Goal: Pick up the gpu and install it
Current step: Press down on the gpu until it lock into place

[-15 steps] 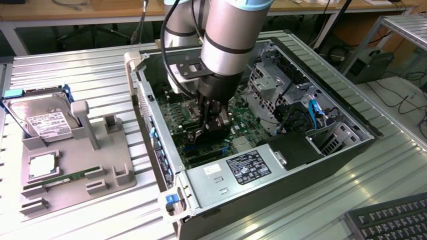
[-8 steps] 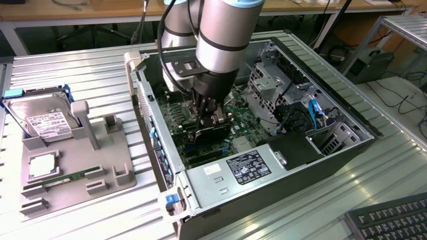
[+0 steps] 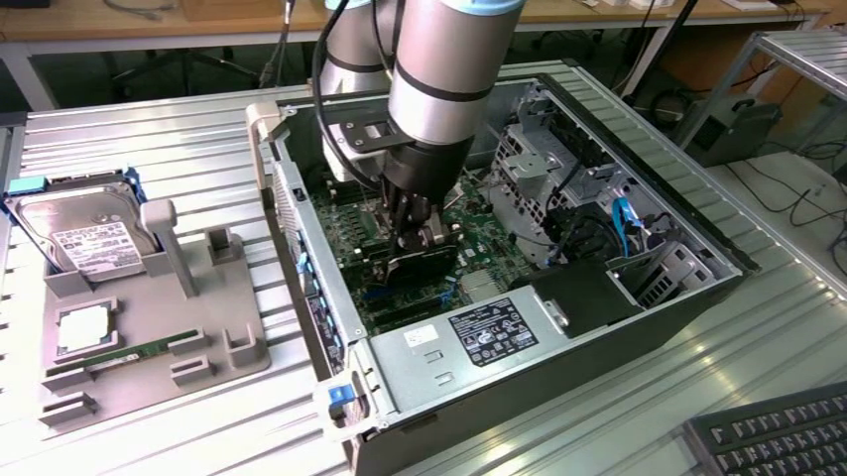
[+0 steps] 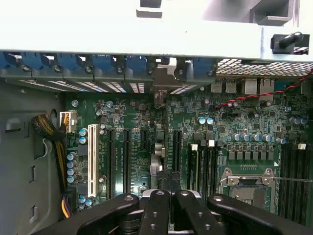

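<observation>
The gripper [image 3: 419, 236] is lowered inside the open computer case [image 3: 688, 297], its fingers shut on nothing at the top edge of the gpu [image 3: 413, 260], which stands upright over the green motherboard [image 4: 137, 122] slots.

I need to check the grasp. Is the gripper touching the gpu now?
Not gripping it. In the exterior view the gripper is shut on nothing at the top edge of the gpu, which stands on edge over the motherboard.

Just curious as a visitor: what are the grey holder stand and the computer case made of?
The holder stand looks like matte grey plastic, possibly printed: dull, uniform colour with blocky moulded posts. The computer case appears to be sheet metal: thin folded silvery panels with punched holes, and black outer walls.
</observation>
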Motion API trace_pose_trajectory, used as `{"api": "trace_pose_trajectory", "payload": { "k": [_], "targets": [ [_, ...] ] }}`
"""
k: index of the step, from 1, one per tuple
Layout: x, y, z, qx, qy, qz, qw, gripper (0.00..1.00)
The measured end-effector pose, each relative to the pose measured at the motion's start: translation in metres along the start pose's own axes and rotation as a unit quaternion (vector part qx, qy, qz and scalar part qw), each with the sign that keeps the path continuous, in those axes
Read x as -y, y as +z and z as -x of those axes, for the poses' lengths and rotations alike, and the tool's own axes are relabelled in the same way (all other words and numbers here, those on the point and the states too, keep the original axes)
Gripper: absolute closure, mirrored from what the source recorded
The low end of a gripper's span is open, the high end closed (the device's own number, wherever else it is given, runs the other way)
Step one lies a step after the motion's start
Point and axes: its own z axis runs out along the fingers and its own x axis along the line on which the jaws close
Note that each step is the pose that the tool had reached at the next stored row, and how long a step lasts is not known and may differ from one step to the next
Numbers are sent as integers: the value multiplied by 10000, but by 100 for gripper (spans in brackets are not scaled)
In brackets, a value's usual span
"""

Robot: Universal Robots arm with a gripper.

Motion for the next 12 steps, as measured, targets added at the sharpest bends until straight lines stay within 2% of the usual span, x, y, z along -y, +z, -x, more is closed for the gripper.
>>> {"api": "trace_pose_trajectory", "payload": {
  "k": [7, 12],
  "targets": [
    [-11, 48, 1, 2, 0, -3, 10000, 89],
    [-44, 165, -3, -5, 0, 3, 10000, 89]
  ]
}}
